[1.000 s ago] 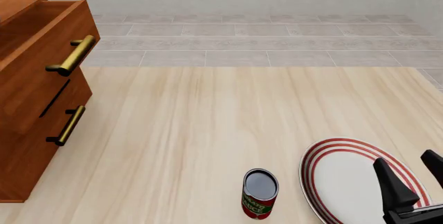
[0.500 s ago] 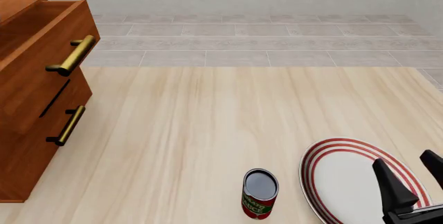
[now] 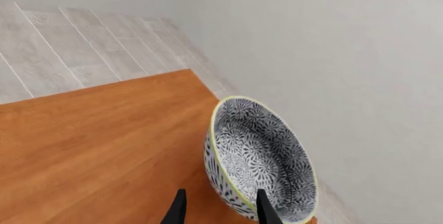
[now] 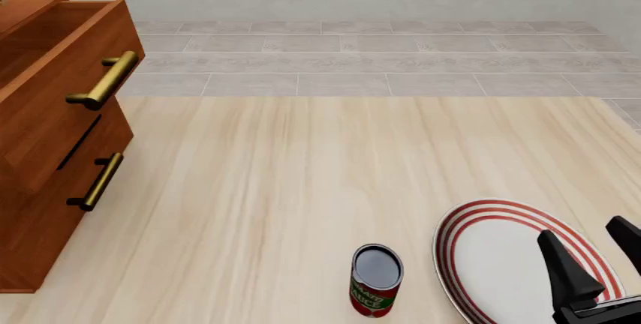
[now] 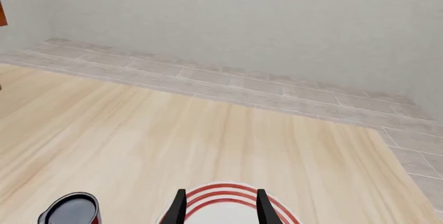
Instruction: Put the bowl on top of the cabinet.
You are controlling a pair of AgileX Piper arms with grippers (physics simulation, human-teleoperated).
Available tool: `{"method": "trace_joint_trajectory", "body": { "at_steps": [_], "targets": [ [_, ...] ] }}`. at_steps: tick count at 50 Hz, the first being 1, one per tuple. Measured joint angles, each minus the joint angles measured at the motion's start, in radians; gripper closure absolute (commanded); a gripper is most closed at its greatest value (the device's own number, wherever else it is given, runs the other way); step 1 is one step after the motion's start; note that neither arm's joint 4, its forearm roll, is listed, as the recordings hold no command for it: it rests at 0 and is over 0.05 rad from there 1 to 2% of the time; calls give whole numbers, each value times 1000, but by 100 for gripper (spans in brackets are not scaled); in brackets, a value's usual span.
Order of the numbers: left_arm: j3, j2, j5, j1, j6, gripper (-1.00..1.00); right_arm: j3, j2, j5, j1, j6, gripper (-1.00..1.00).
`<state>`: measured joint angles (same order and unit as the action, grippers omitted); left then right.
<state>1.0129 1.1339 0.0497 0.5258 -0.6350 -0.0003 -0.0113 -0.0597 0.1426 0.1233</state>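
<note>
The bowl (image 3: 260,159), deep, with a dark grey-and-white floral pattern and a pale rim, rests on the reddish-brown cabinet top (image 3: 97,146) close to its far corner by the wall. My left gripper (image 3: 220,211) is open, its two fingers straddling the bowl's near wall with a gap on each side. In the front view the cabinet (image 4: 50,151) fills the left edge with its top drawer pulled out, and only a grey sliver shows at the top-left corner above it. My right gripper (image 4: 599,260) is open and holds nothing, low above the plate.
A white plate with red rings (image 4: 501,256) lies at the front right of the pale wooden table. An opened can (image 4: 377,279) with a red and green label stands just left of it. Brass bar handles (image 4: 103,80) stick out from the drawer fronts.
A thin grey sliver has appeared at the top-left corner of the front view. The right gripper has sunk slightly toward the lower frame edge. Can and plate are unmoved.
</note>
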Motion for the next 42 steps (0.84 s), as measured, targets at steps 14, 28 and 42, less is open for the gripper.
{"method": "trace_joint_trajectory", "body": {
  "at_steps": [14, 28, 42],
  "targets": [
    [-23, -62, 13, -21, 12, -100, 0, 0, 3, 2, 2, -100],
    [-48, -126, 30, -47, 16, -100, 0, 4, 1, 2, 3, -100],
    [-94, -171, 24, -92, 26, -100, 0, 7, -1, 2, 2, -100]
  ]
}}
